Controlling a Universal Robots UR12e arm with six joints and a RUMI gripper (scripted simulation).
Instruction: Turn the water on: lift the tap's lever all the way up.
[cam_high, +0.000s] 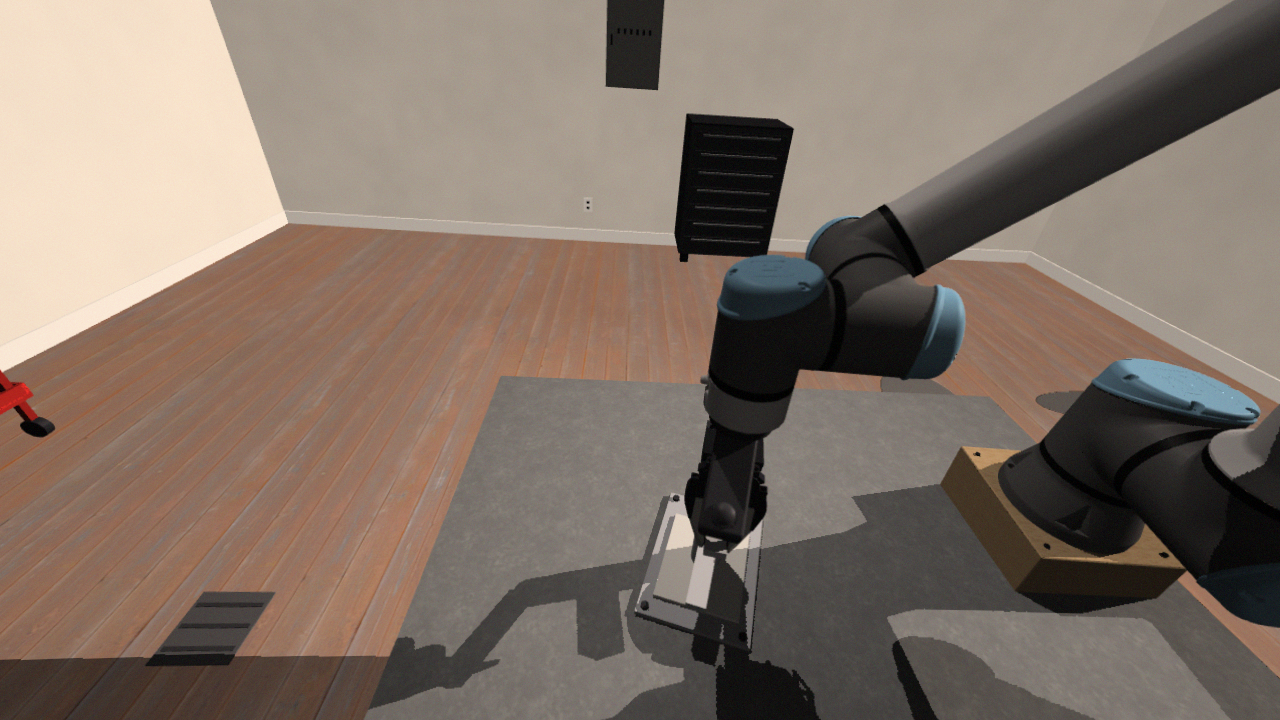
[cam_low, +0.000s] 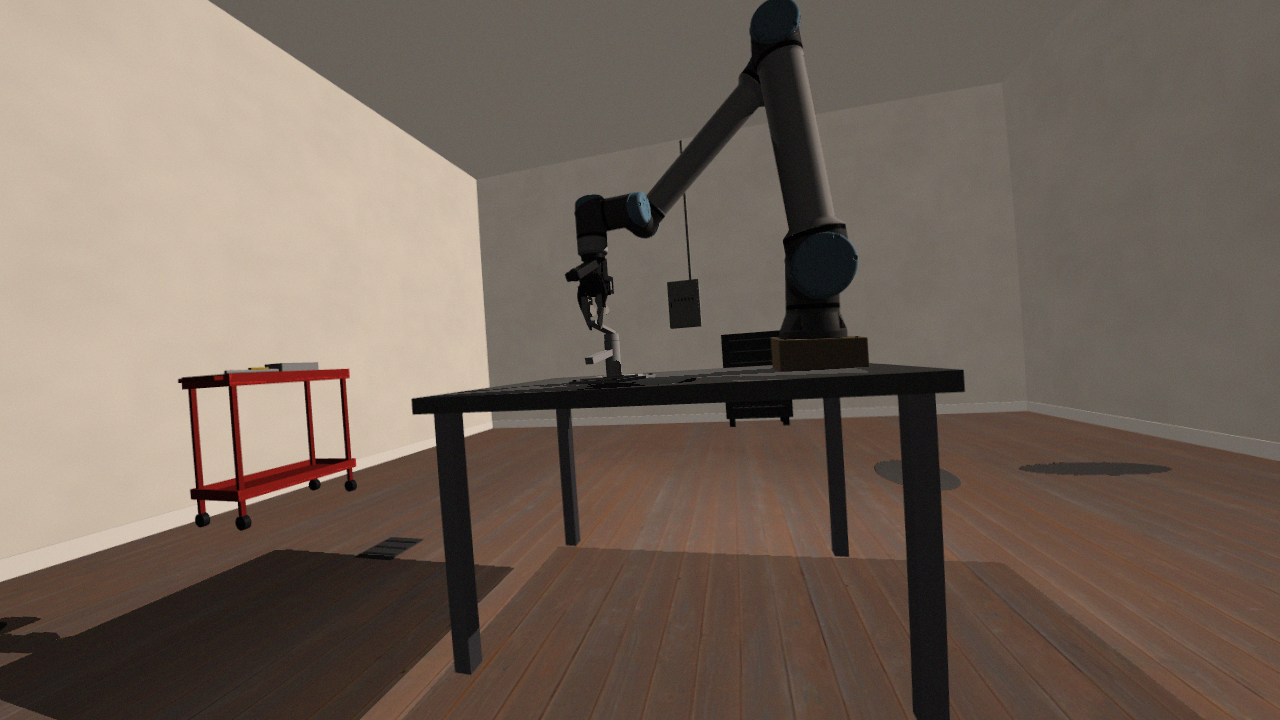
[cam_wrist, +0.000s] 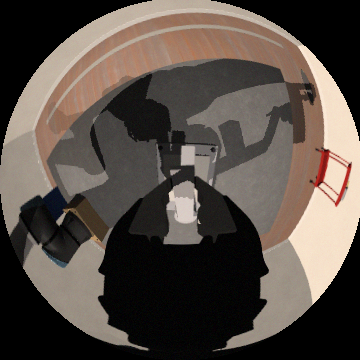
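The tap (cam_low: 612, 351) is pale grey and stands on a metal base plate (cam_high: 698, 577) on the grey mat. Its spout sticks out to the left in the side view. My gripper (cam_low: 597, 324) points straight down over the tap and is shut on the tap's lever (cam_wrist: 182, 206), which shows as a pale block between the dark fingers in the wrist view. In the overhead view the gripper (cam_high: 723, 528) covers the top of the tap, so the lever's angle is hidden there.
The arm's wooden mounting block (cam_high: 1056, 537) stands on the table to the right of the tap. A red cart (cam_low: 266, 438) stands by the left wall. A black drawer cabinet (cam_high: 732, 186) is at the far wall.
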